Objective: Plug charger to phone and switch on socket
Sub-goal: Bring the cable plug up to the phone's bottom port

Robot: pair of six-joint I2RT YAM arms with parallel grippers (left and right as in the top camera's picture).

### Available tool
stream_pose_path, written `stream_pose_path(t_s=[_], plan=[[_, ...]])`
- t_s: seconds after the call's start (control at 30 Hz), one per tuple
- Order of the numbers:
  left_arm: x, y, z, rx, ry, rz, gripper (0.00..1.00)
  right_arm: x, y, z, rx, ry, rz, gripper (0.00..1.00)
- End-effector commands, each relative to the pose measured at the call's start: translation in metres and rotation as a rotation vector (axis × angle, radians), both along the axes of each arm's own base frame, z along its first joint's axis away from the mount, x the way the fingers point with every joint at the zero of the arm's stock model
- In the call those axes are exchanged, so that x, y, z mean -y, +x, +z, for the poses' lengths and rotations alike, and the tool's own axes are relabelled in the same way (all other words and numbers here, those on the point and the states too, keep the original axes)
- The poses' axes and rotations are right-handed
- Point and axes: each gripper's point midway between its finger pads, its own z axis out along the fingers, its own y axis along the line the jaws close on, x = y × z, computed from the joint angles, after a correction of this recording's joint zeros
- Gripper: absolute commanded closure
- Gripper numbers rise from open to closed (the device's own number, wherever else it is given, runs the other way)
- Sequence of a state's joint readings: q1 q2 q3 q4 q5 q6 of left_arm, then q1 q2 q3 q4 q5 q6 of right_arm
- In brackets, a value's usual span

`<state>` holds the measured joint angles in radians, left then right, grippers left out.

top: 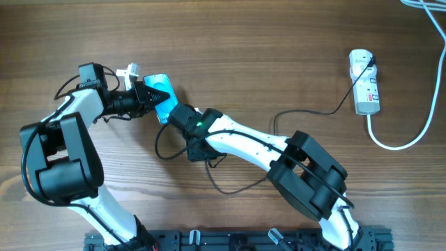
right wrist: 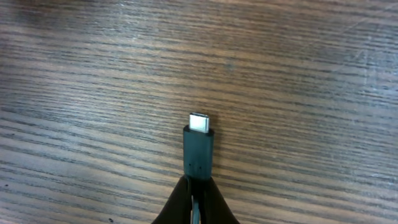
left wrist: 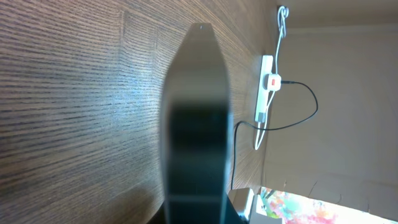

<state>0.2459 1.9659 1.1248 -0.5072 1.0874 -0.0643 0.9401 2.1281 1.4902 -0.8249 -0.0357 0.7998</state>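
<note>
The phone (top: 160, 89), with a teal-blue screen, is held off the table in my left gripper (top: 150, 98), which is shut on it. In the left wrist view the phone (left wrist: 196, 124) is a dark blurred slab seen edge-on. My right gripper (top: 177, 116) sits just right of the phone's lower end and is shut on the charger's black connector (right wrist: 199, 149), whose silvery tip (right wrist: 199, 122) points forward over the wood. The black cable (top: 306, 113) runs right to a plug in the white socket (top: 364, 82), which also shows in the left wrist view (left wrist: 266, 87).
A thick white lead (top: 411, 136) loops from the socket toward the table's right edge and up to the far right corner. Slack black cable (top: 230, 185) lies under my right arm. A black rail (top: 230, 240) runs along the front edge.
</note>
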Motion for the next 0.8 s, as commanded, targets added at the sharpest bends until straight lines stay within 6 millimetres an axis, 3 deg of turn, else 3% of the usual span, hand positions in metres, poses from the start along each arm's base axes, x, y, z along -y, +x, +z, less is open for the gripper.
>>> stream_pose_path(t_s=[0.0,0.13,0.2,0.23,0.33,0.43,0.5,0.6,0.77], plan=[[0.002,0.000,0.014,0.050,-0.031,-0.016,0.96,0.014,-0.005,-0.030,-0.014,-0.093,0.058,0.96],[0.002,0.000,0.014,0.051,-0.031,-0.016,0.96,0.019,-0.005,-0.029,-0.027,-0.099,0.166,0.96],[0.002,0.001,0.014,0.057,-0.029,-0.016,0.96,0.009,-0.009,-0.021,-0.059,-0.026,0.239,0.96],[0.002,0.001,0.014,0.058,-0.029,-0.016,0.96,-0.004,-0.011,-0.011,-0.070,0.060,0.320,0.96],[-0.001,0.002,0.014,0.058,-0.029,-0.008,0.96,-0.028,-0.011,0.045,-0.055,0.302,0.450,0.96],[-0.003,0.002,0.015,0.059,-0.033,-0.004,0.96,-0.035,-0.013,0.089,-0.021,0.451,0.542,0.96],[-0.001,0.002,0.019,0.065,-0.057,-0.010,0.96,-0.036,-0.014,0.107,0.007,0.511,0.611,0.96],[0.001,0.001,0.022,0.070,-0.075,-0.014,0.96,-0.038,-0.014,0.097,0.011,0.522,0.617,0.96],[0.001,0.001,0.022,0.070,-0.075,-0.015,0.96,-0.061,-0.025,0.085,0.031,0.744,0.644,0.96]])
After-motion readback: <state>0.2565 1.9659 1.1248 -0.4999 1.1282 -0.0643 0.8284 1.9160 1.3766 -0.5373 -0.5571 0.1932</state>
